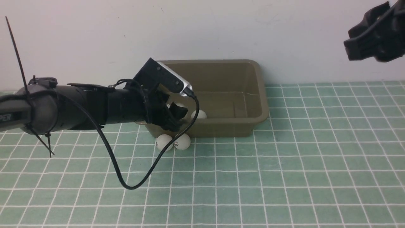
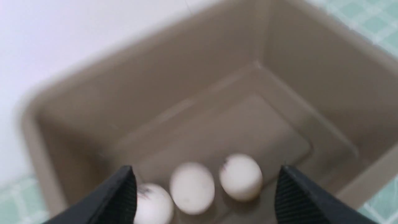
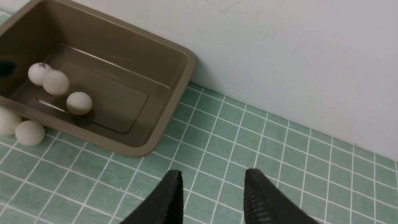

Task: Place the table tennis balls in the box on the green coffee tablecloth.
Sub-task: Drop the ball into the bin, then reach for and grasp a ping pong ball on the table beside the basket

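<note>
The box (image 1: 221, 130) looks like smooth olive-brown plastic with a faint sheen on its floor, and the 5 table tennis balls (image 1: 164, 142) are matt white. The green coffee tablecloth (image 1: 284, 174) is flat, dull cloth printed with thin white lines. The left pincer (image 2: 205, 170) carries matt black pads (image 2: 289, 199) with fine ribbing.

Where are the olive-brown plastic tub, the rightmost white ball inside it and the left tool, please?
Olive-brown plastic tub (image 1: 221, 128): front view, near outer wall.
Rightmost white ball inside (image 1: 198, 114): front view, visible upper part.
Left tool (image 2: 205, 169): left wrist view, gap between open fingertips.
</note>
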Available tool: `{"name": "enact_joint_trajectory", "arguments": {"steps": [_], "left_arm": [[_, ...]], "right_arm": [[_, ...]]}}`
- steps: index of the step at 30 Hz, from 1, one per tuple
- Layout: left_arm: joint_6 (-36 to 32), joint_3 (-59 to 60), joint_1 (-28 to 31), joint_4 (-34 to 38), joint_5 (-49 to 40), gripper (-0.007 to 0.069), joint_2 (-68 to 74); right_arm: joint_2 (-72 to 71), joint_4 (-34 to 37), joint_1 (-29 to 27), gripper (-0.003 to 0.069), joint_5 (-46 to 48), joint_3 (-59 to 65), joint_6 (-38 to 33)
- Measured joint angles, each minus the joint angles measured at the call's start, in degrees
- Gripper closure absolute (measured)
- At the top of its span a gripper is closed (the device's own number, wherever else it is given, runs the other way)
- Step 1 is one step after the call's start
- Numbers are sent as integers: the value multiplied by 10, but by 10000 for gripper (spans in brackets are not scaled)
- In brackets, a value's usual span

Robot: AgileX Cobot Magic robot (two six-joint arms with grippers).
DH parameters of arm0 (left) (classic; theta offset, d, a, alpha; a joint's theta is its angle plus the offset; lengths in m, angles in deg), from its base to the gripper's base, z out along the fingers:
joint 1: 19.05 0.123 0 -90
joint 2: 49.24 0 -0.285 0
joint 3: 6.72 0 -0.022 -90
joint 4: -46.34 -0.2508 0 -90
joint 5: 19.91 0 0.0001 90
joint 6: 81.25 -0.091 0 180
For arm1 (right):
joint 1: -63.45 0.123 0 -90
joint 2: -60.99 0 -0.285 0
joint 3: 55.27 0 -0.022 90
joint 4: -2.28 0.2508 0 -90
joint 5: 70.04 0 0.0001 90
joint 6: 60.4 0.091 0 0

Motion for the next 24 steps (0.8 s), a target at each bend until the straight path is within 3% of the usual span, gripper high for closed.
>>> {"name": "enact_joint_trajectory", "arguments": {"steps": [8, 16, 20, 24], "left_arm": [[92, 74, 0, -38, 22, 204, -169], [105, 186, 1, -40, 4, 294, -306], [104, 227, 1, -50, -83, 337, -360], [101, 233, 1, -136, -256, 379, -365]], "right_arm": [[0, 0, 0, 398, -1, 0, 0], [0, 0, 0, 398, -1, 0, -7], [0, 0, 0, 398, -6, 0, -11], [0, 0, 0, 398, -10, 0, -11]]}}
